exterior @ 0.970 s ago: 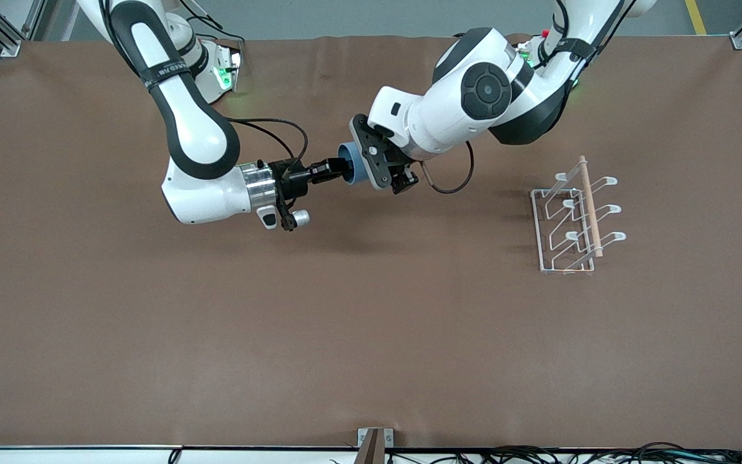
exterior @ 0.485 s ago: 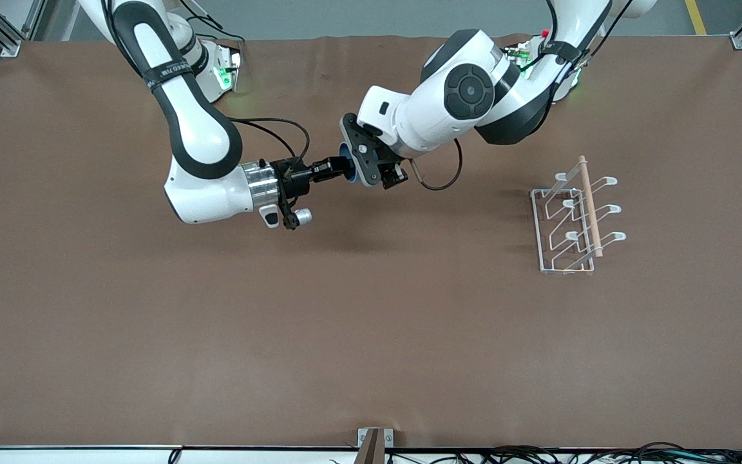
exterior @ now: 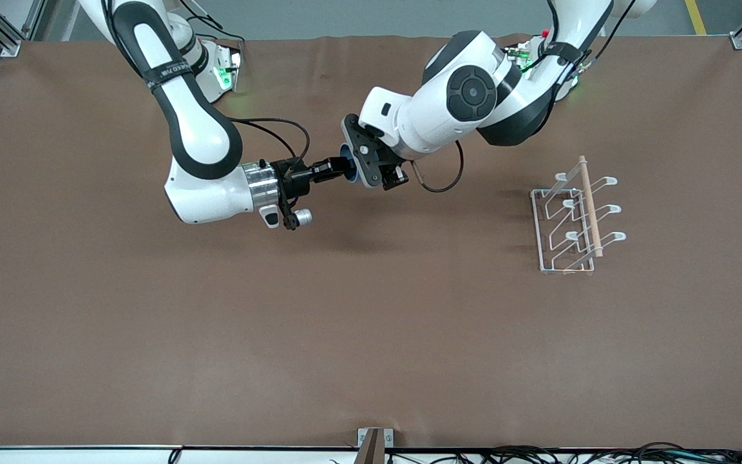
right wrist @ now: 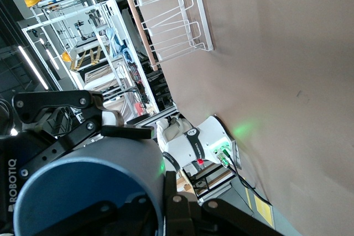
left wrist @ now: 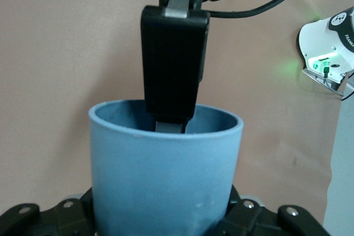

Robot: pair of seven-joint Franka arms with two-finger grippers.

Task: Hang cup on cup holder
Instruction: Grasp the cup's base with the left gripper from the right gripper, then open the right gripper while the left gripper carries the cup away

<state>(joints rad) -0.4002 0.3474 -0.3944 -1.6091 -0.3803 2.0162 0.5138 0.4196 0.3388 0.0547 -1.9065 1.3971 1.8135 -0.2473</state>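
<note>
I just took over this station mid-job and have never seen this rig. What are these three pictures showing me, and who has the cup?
Two robot arms stand at a brown table. The front view looks down from across the table; the other two come from cameras on each arm's wrist. The light-blue cup is up in the air over the middle of the table, between the arms. The right gripper pinches its rim, one finger reaching inside the mouth. The left gripper is shut around the cup's body. So both hold it: a handover. The white wire cup holder stands toward the left arm's end of the table, nothing hung on it.
</note>
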